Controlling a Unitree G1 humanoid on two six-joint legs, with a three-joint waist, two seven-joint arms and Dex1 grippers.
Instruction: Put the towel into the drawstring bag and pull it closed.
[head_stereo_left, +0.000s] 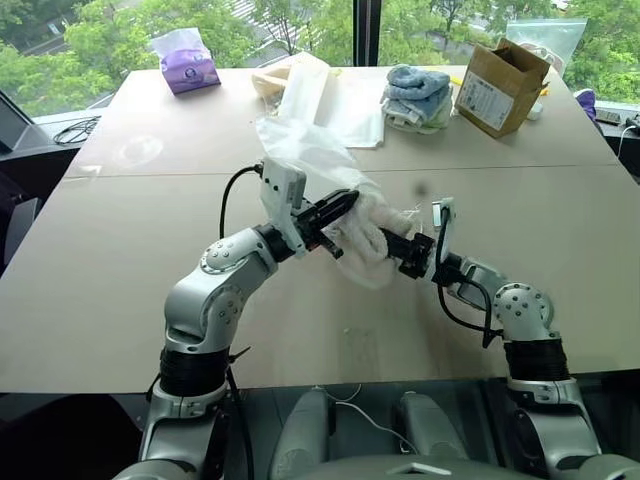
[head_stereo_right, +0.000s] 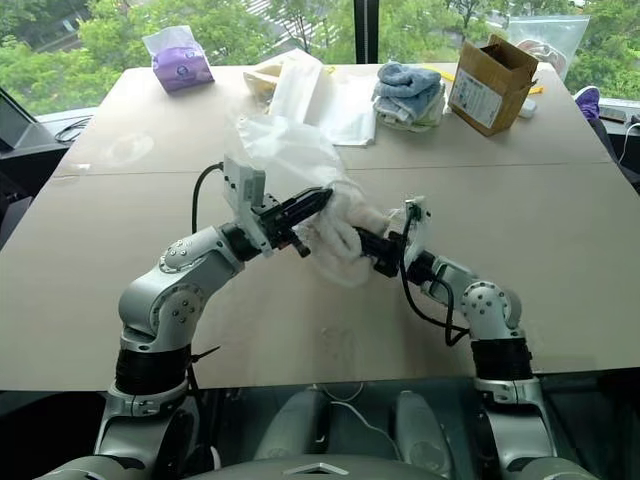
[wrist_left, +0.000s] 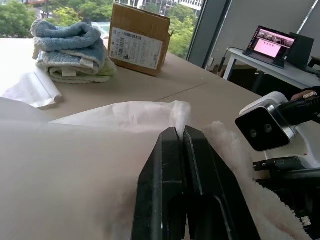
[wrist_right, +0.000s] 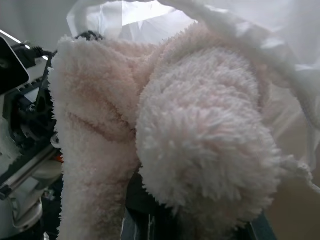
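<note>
The white thin drawstring bag (head_stereo_left: 300, 150) is lifted off the table, and my left gripper (head_stereo_left: 350, 198) is shut on the edge of its mouth. In the left wrist view the two black fingers (wrist_left: 170, 165) press together against the bag's fabric (wrist_left: 75, 165). The cream fluffy towel (head_stereo_left: 365, 240) bulges at the bag's mouth between both grippers. My right gripper (head_stereo_left: 395, 242) comes in from the right, shut on the towel. In the right wrist view the towel (wrist_right: 200, 140) covers the fingers, with the bag's rim (wrist_right: 240, 20) arching over it.
At the far side of the table lie a purple tissue pack (head_stereo_left: 185, 62), flat white bags (head_stereo_left: 320, 95), folded blue and white towels (head_stereo_left: 415, 97), a cardboard box (head_stereo_left: 500, 85) and a clear zip bag (head_stereo_left: 545, 40). The tan table (head_stereo_left: 120, 300) extends around both arms.
</note>
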